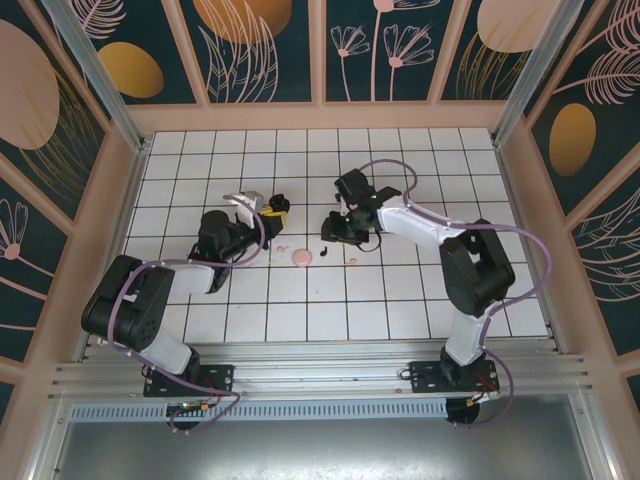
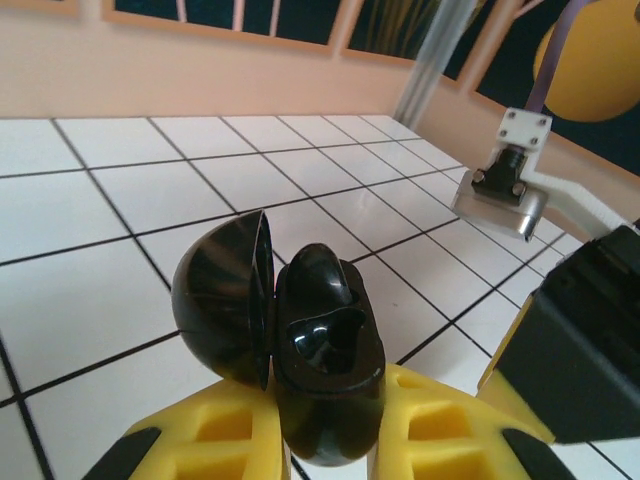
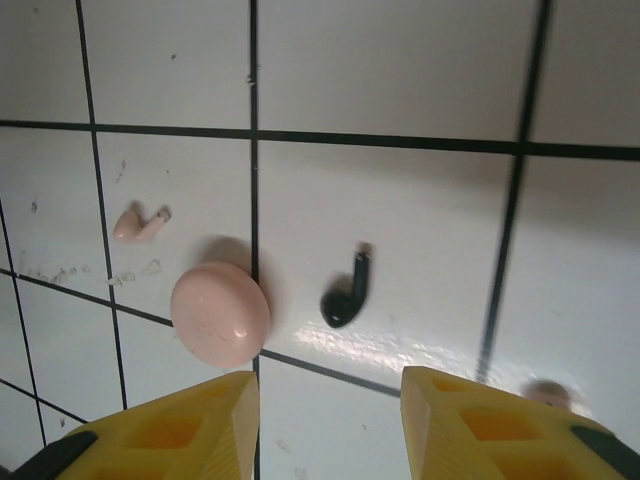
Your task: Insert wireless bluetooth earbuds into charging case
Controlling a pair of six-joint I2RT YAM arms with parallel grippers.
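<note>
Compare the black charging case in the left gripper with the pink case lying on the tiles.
The black case is hinged open, its moulded inside showing; the pink case is shut. The black case is clamped in the left gripper; the pink case lies free on the table. Both are small and rounded.
</note>
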